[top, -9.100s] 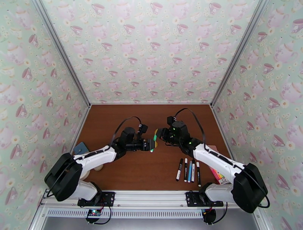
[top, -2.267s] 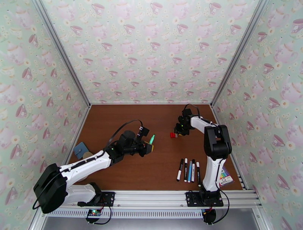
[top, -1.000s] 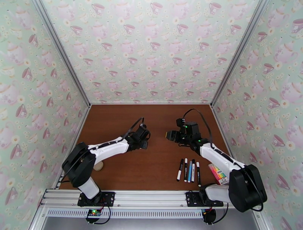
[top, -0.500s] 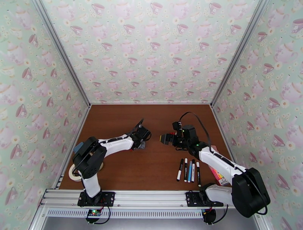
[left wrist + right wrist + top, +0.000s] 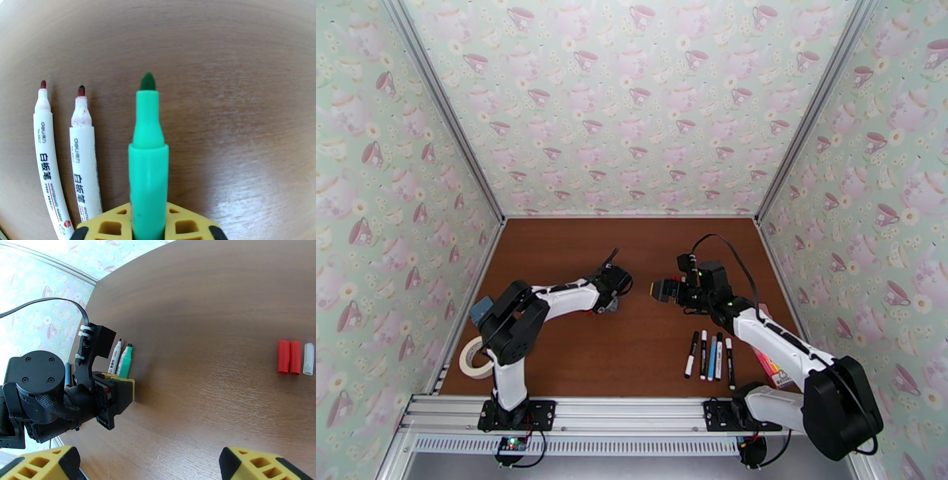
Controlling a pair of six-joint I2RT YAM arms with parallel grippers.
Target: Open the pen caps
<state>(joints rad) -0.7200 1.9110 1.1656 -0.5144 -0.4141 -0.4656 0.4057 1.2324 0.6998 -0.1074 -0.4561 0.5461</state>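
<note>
Starting nearest us, five capped pens (image 5: pixel 709 355) lie in a row on the table (image 5: pixel 577 245), not yet opened. Farther in, at the middle, the left gripper (image 5: pixel 605 303) has come down from where it held the green marker (image 5: pixel 148 158) aloft. Its jaws stay clamped on the barrel, with the bare tip low over the wood just beside two uncapped white markers (image 5: pixel 83 165). We judge it is about to lay this one with them. To its right, the right gripper (image 5: pixel 658 290) has swung back from the right and spread its jaws wide, holding nothing. Its wrist view finds two red caps (image 5: pixel 283 356) and a white cap (image 5: pixel 308 359) side by side, so we reckon three pens are done and five remain.
</note>
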